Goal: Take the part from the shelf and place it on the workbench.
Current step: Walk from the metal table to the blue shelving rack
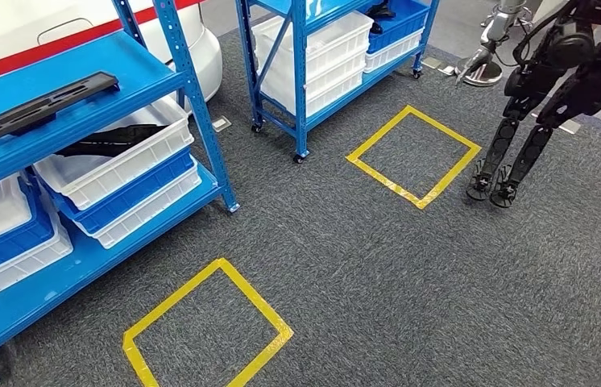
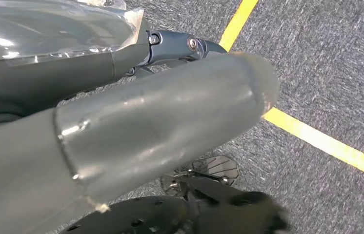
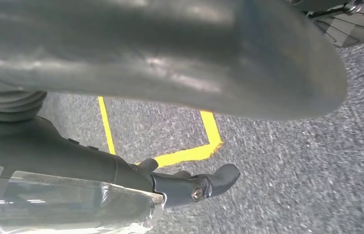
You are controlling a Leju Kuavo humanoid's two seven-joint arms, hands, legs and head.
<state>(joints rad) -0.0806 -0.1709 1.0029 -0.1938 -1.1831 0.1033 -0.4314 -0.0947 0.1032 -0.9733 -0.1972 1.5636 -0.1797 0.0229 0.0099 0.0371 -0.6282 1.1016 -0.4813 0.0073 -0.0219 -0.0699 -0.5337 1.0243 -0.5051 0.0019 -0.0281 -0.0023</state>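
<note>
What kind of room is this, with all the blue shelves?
Probably a workshop or robot test room: blue metal shelves holding white bins, yellow tape squares on grey carpet, and another robot standing nearby.

Blue shelves (image 1: 176, 76) held white bins (image 1: 124, 157) stacked with blue bins (image 1: 116, 197); a black part (image 1: 35, 109) lay on the upper board. The carpet (image 1: 410, 274) was dark grey, flecked, marked with yellow tape squares (image 1: 209, 326). Behind stood a white body with a red stripe (image 1: 47, 44). The left hand (image 2: 160, 126) and right hand (image 3: 170, 53) were grey.
</note>
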